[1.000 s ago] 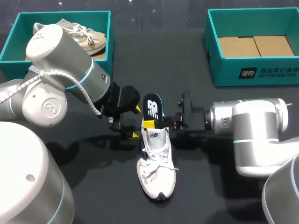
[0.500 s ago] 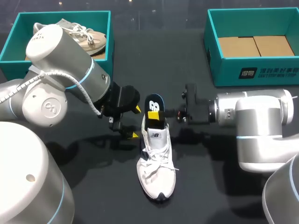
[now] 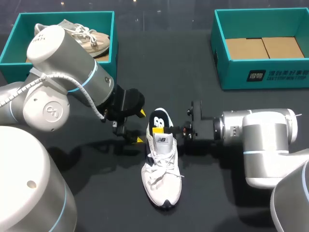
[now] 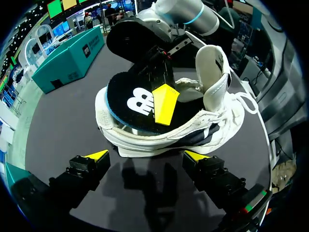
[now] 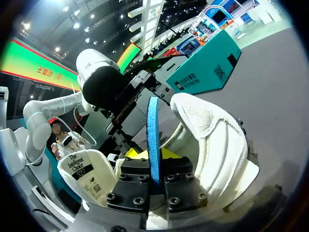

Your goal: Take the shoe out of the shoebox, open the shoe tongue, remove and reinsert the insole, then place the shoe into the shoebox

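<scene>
White shoe (image 3: 161, 166) sits mid-table, toe toward the near edge of the black table (image 3: 217, 193), tongue (image 4: 215, 72) sticking up. The right gripper (image 3: 158, 129) is pinching the black insole (image 3: 159, 118) by its blue edge, and the insole's back end pokes up out of the heel opening. The left gripper (image 3: 140, 126) is spread wide just beside the heel, gripping nothing. Teal boxes are at both far corners: the left box (image 3: 67, 14) has a tan shoe (image 3: 89, 36), the right box (image 3: 231, 72) shows bare cardboard.
</scene>
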Robot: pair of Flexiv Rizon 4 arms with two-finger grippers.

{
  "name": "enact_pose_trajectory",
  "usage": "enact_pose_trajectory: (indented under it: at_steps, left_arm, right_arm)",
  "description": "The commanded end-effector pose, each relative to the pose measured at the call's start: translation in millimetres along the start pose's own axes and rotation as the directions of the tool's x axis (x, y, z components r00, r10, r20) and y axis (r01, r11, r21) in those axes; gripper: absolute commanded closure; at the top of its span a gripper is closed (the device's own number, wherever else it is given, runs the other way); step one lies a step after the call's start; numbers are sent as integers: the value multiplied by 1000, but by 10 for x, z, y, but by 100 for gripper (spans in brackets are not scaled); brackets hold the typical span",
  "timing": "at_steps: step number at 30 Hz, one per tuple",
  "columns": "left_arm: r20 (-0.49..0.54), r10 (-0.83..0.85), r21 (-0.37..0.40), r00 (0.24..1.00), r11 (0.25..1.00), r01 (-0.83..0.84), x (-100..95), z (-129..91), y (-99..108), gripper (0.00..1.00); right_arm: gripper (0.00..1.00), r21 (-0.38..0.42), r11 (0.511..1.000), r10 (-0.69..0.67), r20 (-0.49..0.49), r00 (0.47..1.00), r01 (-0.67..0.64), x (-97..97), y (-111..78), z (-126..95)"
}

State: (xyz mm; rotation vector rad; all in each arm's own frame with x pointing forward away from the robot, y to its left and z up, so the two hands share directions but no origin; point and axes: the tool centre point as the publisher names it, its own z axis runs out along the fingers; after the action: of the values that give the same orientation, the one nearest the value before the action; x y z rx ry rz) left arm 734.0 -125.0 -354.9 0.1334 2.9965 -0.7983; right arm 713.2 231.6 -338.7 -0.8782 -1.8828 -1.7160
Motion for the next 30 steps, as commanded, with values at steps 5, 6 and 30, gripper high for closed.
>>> enact_pose_trajectory:
  at_steps: [5,6,30]
  left_arm:
    - [0,1,1,1000,1000,-1,4,-5,6,0]
    - [0,1,1,1000,1000,-1,4,-5,6,0]
    - [0,1,1,1000,1000,-1,4,-5,6,0]
  right_arm:
    - [53,18,997,-73,32,997,72,167,118,-2]
    - [53,22,996,-83,36,996,82,175,157,-9]
    - [100,18,1000,13,17,1000,-13,-3,-8,65]
